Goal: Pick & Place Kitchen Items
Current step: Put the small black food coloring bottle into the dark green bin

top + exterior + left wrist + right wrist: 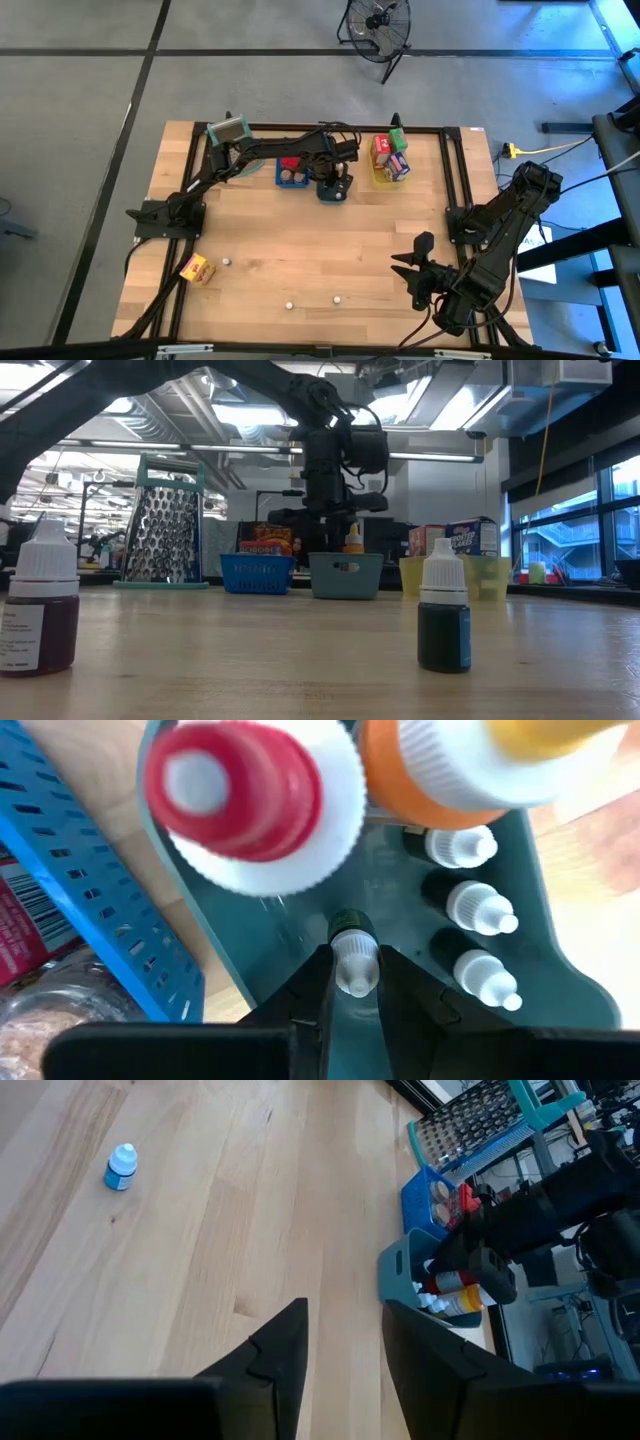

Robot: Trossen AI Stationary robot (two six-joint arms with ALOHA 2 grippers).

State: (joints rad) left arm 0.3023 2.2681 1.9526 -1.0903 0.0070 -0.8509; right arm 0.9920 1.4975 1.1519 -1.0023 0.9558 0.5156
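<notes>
The left gripper (355, 982) hangs over the grey tray (335, 190) at the upper middle of the high view, its fingers (312, 990) closed narrow on a small white-capped bottle (354, 960). In the left wrist view that bottle sits inside the tray beside 3 more small bottles (470, 905), with a red-capped bottle (250, 795) and an orange bottle (470, 770) standing over them in the upper part of the frame. The blue tray (291, 172) lies just left of the grey one and holds a red carton (290, 162) and jars. The yellow tray (388, 172), right of the grey one, holds more cartons (392, 155). A box grater (228, 130) stands at the upper left of the table.

The right gripper (342, 1342) waits at the lower right of the high view, its fingers (280, 1345) parted over bare wood, holding nothing.

A yellow-orange carton (195, 268) lies at the lower left of the table. 3 small bottles remain loose on the wood: 1 (226, 261) just right of that carton, and 2 (288, 304) (337, 298) near the lower middle. The low view shows a dark red bottle (40, 605) at left and a blue bottle (444, 615) at right centre, both upright. The right wrist view shows a blue bottle (120, 1167) at its upper left.
</notes>
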